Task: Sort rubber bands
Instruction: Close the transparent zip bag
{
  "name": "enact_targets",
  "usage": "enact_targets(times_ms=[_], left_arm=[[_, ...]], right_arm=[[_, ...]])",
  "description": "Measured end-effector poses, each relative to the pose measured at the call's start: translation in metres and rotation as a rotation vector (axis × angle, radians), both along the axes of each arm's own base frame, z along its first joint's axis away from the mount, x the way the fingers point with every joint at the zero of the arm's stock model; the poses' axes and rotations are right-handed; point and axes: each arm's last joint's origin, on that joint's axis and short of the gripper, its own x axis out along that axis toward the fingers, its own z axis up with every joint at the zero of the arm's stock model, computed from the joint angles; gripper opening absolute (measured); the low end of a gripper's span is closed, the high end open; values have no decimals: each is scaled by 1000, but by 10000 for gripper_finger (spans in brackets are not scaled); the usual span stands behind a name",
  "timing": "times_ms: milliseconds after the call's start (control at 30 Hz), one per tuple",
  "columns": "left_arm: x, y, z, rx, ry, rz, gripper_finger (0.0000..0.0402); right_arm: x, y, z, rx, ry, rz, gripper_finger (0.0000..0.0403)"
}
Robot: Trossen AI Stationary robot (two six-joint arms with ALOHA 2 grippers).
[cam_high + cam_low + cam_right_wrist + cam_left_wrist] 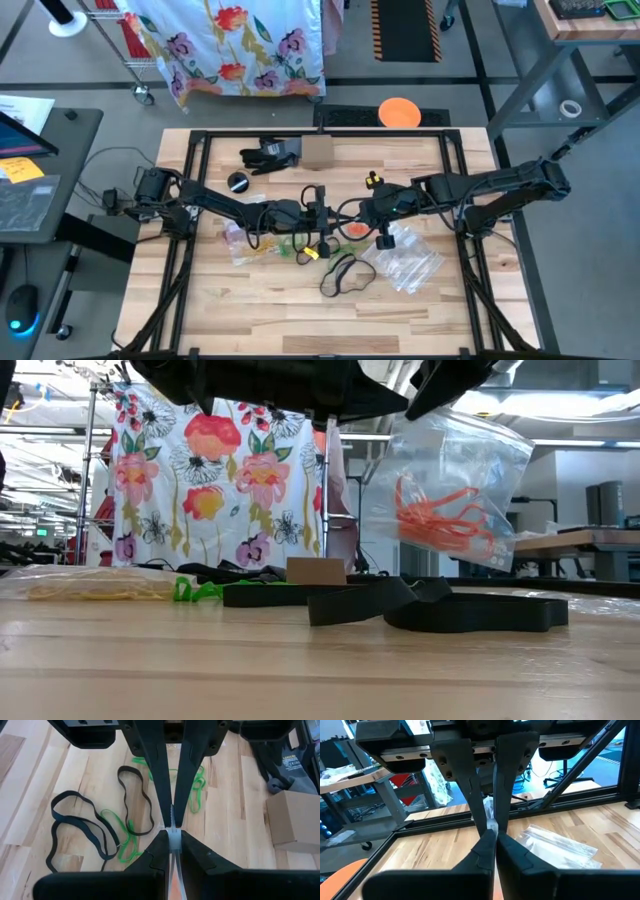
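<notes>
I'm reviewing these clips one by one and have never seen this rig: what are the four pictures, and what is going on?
Two dark robot arms work at a wooden table. One picture looks straight down, one looks level across the tabletop, and two come from cameras on the wrists. Both hands meet mid-table, lifted: the left hand and the right hand are each shut on an edge of a clear bag of orange rubber bands, which hangs in the air. On the table lie black bands, green bands, a bag of yellow bands, an empty clear bag, a cardboard box and a dark glove.
</notes>
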Motion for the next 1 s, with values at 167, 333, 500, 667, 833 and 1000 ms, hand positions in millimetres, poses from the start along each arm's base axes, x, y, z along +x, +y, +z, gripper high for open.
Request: enact_targets(times_ms=[167, 333, 500, 667, 833, 1000], left_arm=[[0, -2, 0, 17, 2, 12, 1], [-1, -3, 1, 21, 5, 15, 0], [-3, -6, 4, 35, 6, 22, 0], [-10, -13, 13, 58, 8, 34, 1], [-14, -20, 19, 86, 4, 42, 1], [-14, -21, 19, 125, 12, 48, 1]], right_arm=[[0, 0, 0, 2, 6, -3, 24], [-1, 0, -1, 6, 16, -9, 24], [-1, 0, -1, 8, 19, -13, 24], [-3, -1, -2, 2, 36, -17, 24], [-4, -2, -4, -4, 52, -24, 24], [-3, -1, -3, -2, 37, -22, 24]])
